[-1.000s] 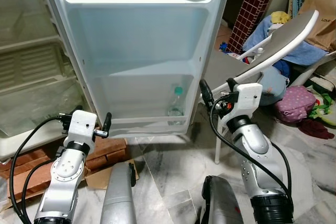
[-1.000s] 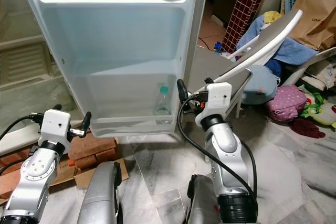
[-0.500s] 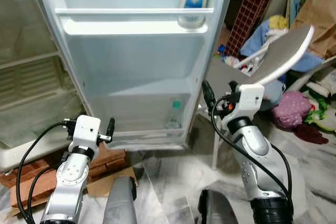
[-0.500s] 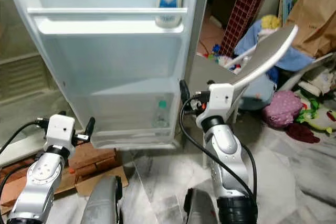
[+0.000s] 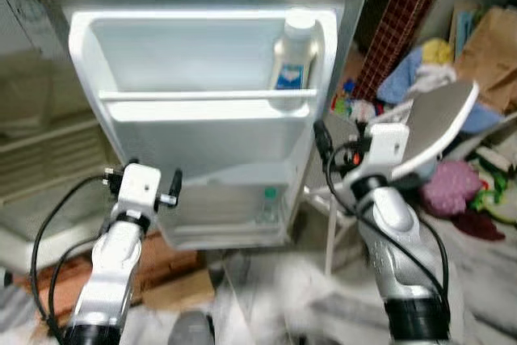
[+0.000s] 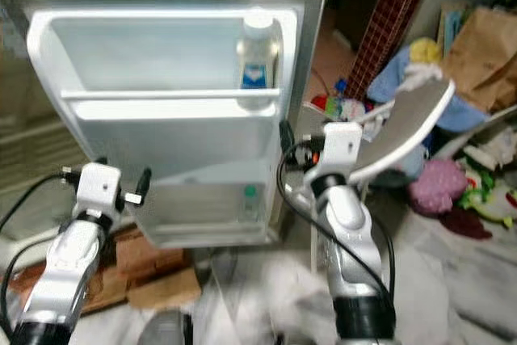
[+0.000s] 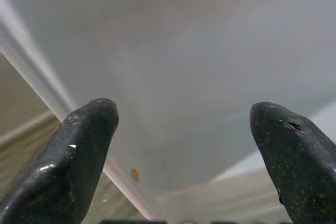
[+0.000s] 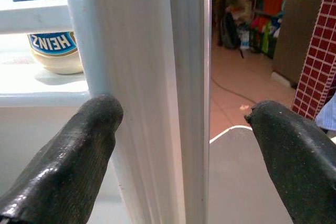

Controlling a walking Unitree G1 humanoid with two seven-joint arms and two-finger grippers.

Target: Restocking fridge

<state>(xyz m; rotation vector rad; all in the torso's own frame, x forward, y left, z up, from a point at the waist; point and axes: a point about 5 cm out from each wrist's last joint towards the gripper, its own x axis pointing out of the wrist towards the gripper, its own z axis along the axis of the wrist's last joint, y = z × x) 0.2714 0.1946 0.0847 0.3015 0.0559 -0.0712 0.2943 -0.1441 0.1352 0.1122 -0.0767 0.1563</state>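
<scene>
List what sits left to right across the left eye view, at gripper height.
Left gripper → open fridge door → small bottle on the door's bottom shelf → right gripper at the door's edge → white chair → purple bag.

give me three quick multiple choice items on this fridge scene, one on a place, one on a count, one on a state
1. Where does the small clear bottle with a green cap stand?
A. bottom door shelf
B. floor
C. white chair

2. How many containers sit in the white fridge door?
A. none
B. two
C. five

3. How is the right tool?
A. shut on the bottle
B. open
C. shut, empty

Key: 1 A, the small clear bottle with a green cap stands low in the white fridge door. 2 B, that bottle plus the white blue-labelled jar. 3 B, the right tool has its fingers spread either side of the door edge.
</scene>
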